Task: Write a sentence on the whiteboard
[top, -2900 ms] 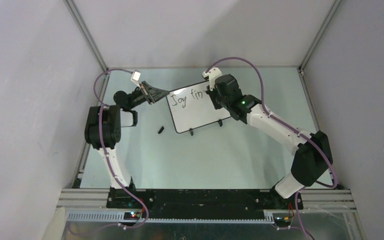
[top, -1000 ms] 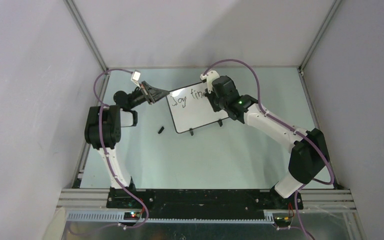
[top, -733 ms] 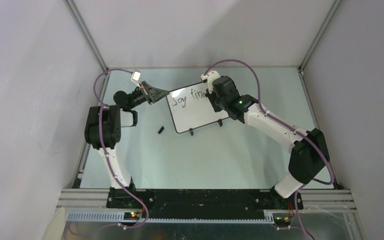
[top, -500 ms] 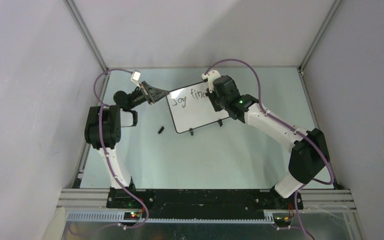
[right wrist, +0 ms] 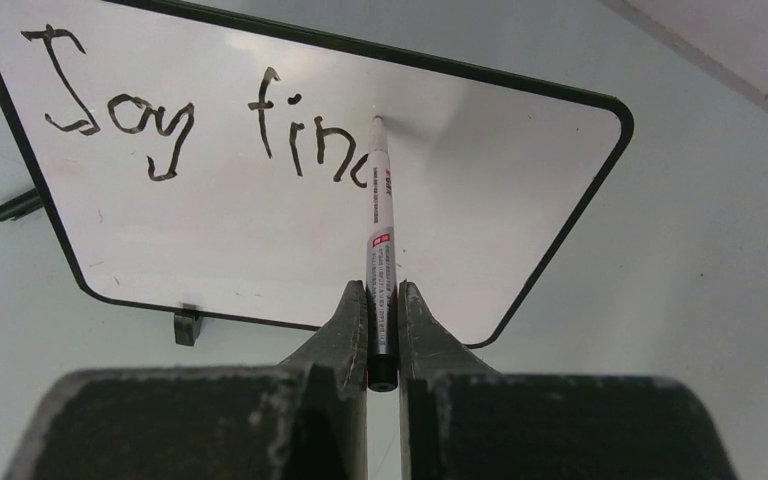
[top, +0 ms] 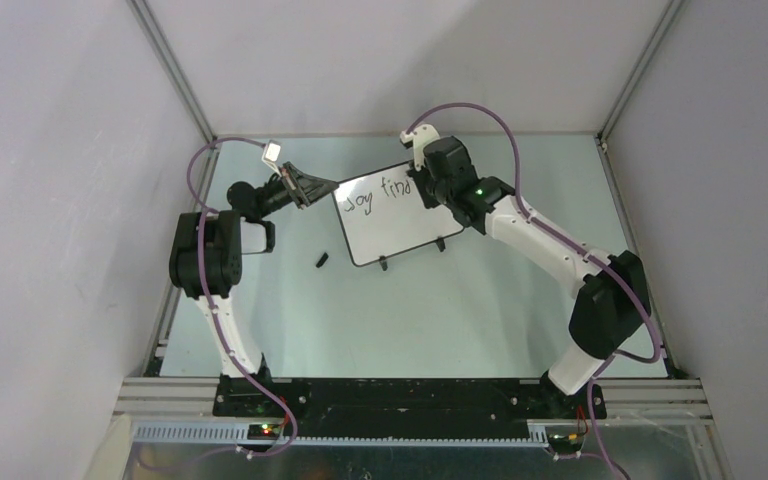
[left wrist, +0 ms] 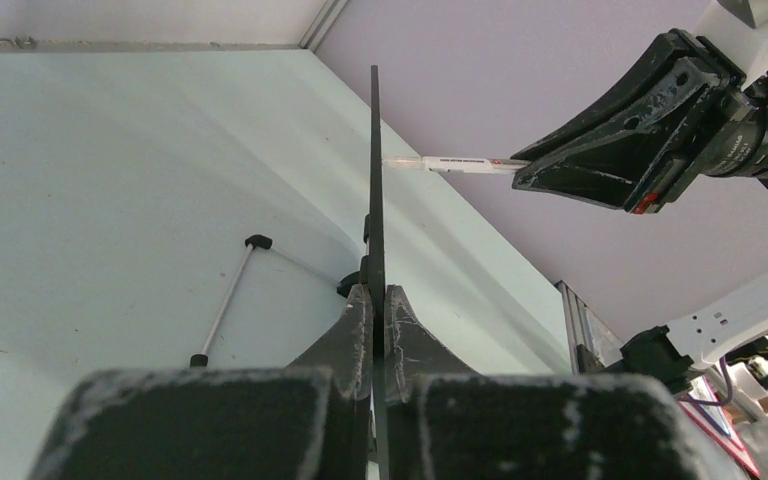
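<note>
Pale green table inside a grey-walled booth

The table [top: 410, 310] has a smooth, faintly glossy pale green top. A small black piece [top: 322, 260], short and stubby, lies flat on it left of centre, with bare surface all round it. Plain grey walls [top: 55, 200] close the left, back and right sides, and slim aluminium posts [top: 173, 72] slant up from the two far corners. Along the near edge run a black base plate [top: 410, 396], silver rails [top: 165, 392] and a slotted strip [top: 400, 433].
</note>
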